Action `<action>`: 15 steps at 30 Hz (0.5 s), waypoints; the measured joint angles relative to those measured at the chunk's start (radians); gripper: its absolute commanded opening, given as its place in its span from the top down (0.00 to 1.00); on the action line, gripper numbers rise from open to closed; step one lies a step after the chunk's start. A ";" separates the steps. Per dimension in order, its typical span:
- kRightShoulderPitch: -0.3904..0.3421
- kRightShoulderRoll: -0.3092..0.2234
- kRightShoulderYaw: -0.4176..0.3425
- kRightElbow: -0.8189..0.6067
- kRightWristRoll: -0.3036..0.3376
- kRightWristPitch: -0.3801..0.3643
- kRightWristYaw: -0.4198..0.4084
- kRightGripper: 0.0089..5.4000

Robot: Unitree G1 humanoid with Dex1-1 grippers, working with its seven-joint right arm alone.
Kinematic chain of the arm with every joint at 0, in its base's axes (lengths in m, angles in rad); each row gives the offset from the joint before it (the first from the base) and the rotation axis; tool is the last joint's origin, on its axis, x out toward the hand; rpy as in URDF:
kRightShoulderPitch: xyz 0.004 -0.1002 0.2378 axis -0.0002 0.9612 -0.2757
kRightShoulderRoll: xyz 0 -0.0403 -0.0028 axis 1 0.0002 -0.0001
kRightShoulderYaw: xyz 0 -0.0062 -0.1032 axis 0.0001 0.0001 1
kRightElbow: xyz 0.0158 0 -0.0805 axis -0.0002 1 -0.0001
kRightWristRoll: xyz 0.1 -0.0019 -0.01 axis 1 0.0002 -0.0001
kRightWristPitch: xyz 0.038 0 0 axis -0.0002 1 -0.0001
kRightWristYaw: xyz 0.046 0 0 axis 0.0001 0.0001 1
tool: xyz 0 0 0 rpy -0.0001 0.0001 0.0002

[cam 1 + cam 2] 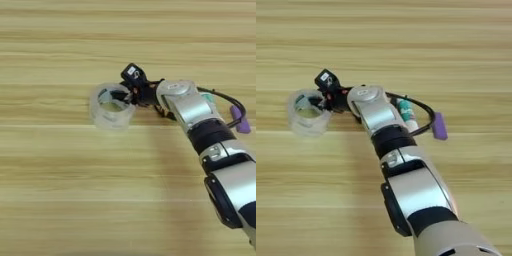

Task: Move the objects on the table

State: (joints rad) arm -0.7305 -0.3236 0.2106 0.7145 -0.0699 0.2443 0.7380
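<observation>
Wood-grain desk [60, 190] fills both views; the silver arm reaches from lower right up and leftward, its hand [127, 94] at the right rim of the tape roll [111, 106]. That roll sits flat, hole up, left of centre, with 1 black finger over its wall; I cannot tell the fingers' spread. Behind the forearm lie the glue stick [406, 114], pointing up-left, and the purple block [439, 126], nearly upright.

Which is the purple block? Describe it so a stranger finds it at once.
Start at the silver forearm lying across the wooden table and look to its right side. Past the white-and-teal glue stick and a black strap lies the small purple block, the only purple thing there.
</observation>
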 measured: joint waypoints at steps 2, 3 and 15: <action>0.000 -0.008 -0.006 0.003 0.000 -0.002 0.000 0.71; 0.000 -0.011 -0.008 0.006 0.000 -0.005 0.000 0.71; -0.003 -0.025 -0.027 0.041 0.000 -0.036 0.000 0.71</action>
State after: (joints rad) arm -0.7339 -0.3490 0.1840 0.7554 -0.0697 0.2082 0.7382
